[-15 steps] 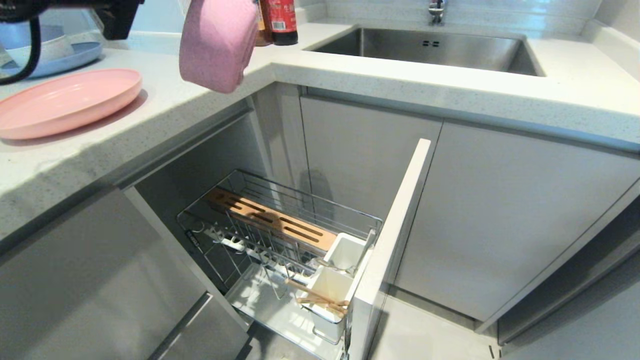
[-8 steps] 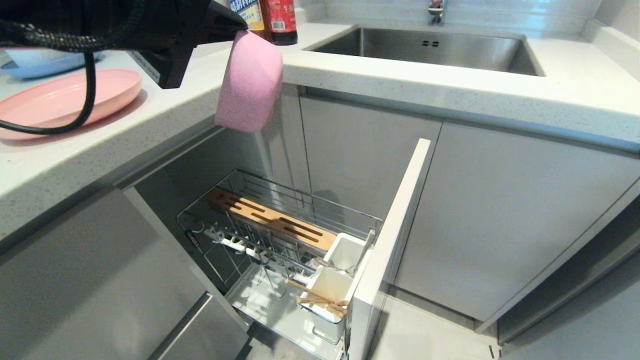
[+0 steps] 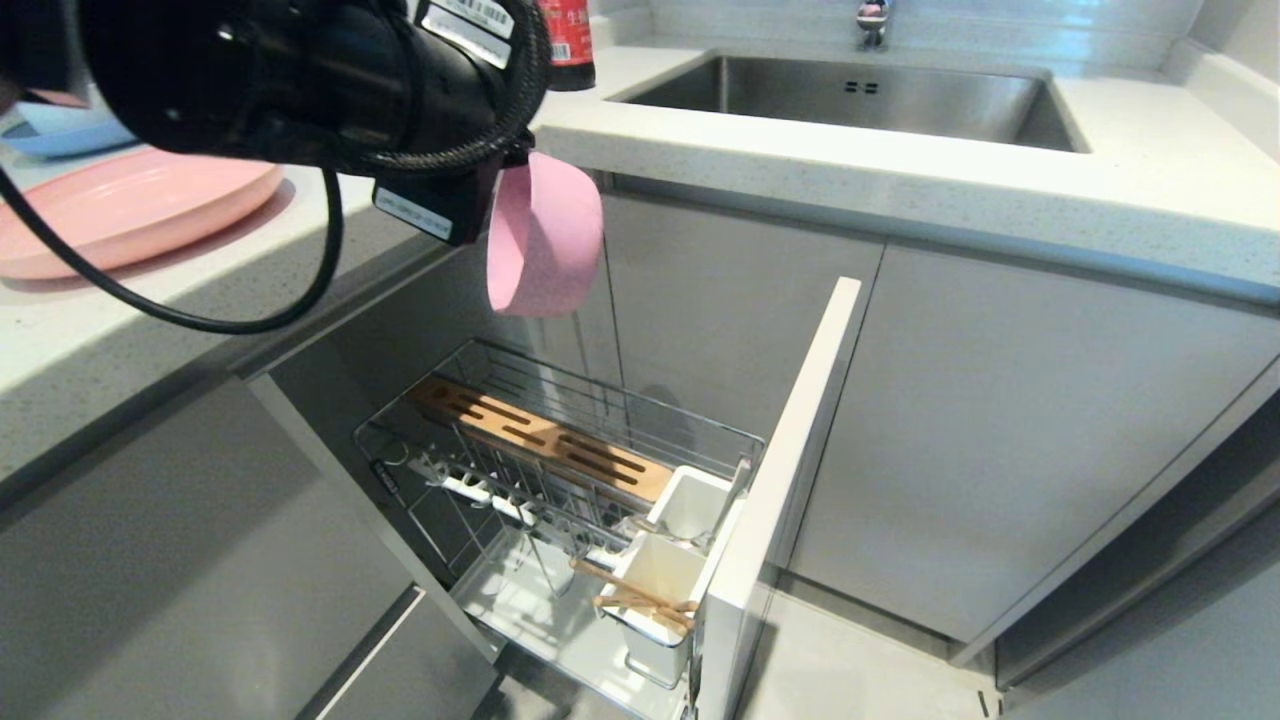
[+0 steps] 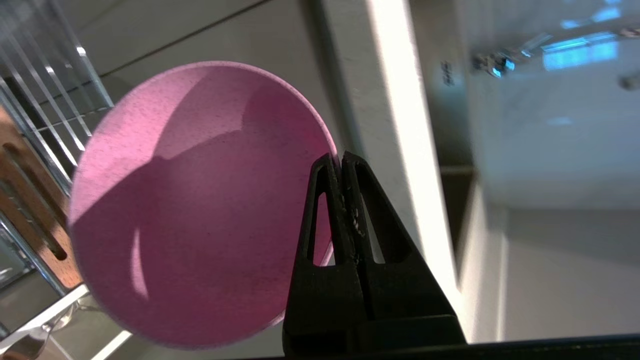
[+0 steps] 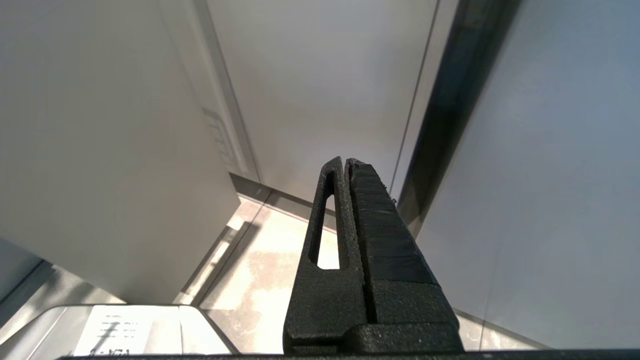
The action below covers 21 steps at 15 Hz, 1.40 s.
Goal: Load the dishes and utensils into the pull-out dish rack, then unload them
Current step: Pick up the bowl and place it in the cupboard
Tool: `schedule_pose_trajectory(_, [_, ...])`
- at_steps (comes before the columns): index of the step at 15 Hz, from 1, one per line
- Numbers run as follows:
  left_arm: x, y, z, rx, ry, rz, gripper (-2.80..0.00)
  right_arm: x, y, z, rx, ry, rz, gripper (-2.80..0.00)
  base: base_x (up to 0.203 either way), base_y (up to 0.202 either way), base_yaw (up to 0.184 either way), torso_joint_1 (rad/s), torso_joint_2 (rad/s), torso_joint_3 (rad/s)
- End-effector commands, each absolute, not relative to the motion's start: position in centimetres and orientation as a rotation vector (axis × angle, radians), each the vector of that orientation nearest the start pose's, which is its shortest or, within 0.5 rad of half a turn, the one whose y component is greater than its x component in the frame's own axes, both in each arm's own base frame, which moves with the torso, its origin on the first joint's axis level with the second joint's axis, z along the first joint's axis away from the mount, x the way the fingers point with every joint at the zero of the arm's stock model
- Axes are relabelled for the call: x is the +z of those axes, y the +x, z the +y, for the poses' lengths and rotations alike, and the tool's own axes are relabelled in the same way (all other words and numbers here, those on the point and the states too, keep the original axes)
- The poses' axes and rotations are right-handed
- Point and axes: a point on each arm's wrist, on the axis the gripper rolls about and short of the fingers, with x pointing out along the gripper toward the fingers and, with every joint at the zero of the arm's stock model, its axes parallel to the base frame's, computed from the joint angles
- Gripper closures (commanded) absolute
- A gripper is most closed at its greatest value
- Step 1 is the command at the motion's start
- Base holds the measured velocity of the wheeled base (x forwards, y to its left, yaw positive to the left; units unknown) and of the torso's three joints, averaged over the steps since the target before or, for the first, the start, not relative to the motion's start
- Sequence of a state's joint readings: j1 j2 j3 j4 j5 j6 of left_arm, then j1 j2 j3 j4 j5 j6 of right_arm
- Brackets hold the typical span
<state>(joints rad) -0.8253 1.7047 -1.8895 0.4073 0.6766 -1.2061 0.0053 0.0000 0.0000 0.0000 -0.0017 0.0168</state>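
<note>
My left gripper [image 4: 341, 157] is shut on the rim of the small pink bowl [image 3: 545, 240], which hangs on edge just below the counter's corner, above the far end of the pull-out dish rack [image 3: 620, 400]. In the left wrist view the bowl's hollow [image 4: 200, 200] faces the camera. The black left arm hides the gripper in the head view. The pink plate [image 3: 120, 205] lies on the counter at the left. Wooden chopsticks [image 3: 640, 595] rest in the rack's front white cup. My right gripper [image 5: 345, 160] is shut and empty, low by the cabinet fronts.
The rack's pale front panel [image 3: 790, 440] stands out into the aisle. A slotted wooden strip [image 3: 540, 440] runs along the rack. A steel sink [image 3: 850, 95] is at the back, a sauce bottle [image 3: 565, 45] at the counter corner, a blue plate [image 3: 60, 135] behind the pink one.
The left arm has swung right and down off the counter with the bowl. The bowl has turned onto its edge and dropped below the counter edge.
</note>
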Motion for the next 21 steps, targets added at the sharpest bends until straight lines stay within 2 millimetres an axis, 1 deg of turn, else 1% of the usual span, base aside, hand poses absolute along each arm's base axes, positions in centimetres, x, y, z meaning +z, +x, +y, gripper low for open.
schedule_pose_trajectory(1, [35.9, 22.9, -22.7, 0.035, -1.014, 0.248, 0.0, 7.5, -2.3, 0.0, 0.004, 0.017, 0.002, 0.0, 0.0, 0.0, 0.0, 0.0, 0.0, 0.0])
schedule_pose_trajectory(7, [34.5, 24.1, -23.3, 0.119, -1.184, 0.238, 0.0, 7.5, -2.3, 0.0, 0.004, 0.017, 0.002, 0.0, 0.0, 0.0, 0.0, 0.0, 0.0, 0.0])
schedule_pose_trajectory(10, [31.8, 25.8, -24.2, 0.181, -1.208, 0.267, 0.0, 7.5, -2.3, 0.0, 0.005, 0.017, 0.001, 0.0, 0.0, 0.0, 0.0, 0.0, 0.0, 0.0])
schedule_pose_trajectory(14, [29.0, 27.6, -25.2, 0.178, -1.268, 0.247, 0.0, 7.5, -2.3, 0.0, 0.004, 0.017, 0.002, 0.0, 0.0, 0.0, 0.0, 0.0, 0.0, 0.0])
schedule_pose_trajectory(19, [26.4, 28.5, -25.6, 0.131, -1.312, 0.194, 0.0, 7.5, -2.3, 0.0, 0.004, 0.017, 0.002, 0.0, 0.0, 0.0, 0.0, 0.0, 0.0, 0.0])
schedule_pose_trajectory(20, [26.2, 28.6, -25.4, 0.135, -1.305, 0.192, 0.0, 7.5, -2.3, 0.0, 0.005, 0.017, 0.002, 0.0, 0.0, 0.0, 0.0, 0.0, 0.0, 0.0])
schedule_pose_trajectory(21, [26.4, 28.5, -25.3, 0.132, -1.309, 0.186, 0.0, 7.5, -2.3, 0.0, 0.005, 0.017, 0.002, 0.0, 0.0, 0.0, 0.0, 0.0, 0.0, 0.0])
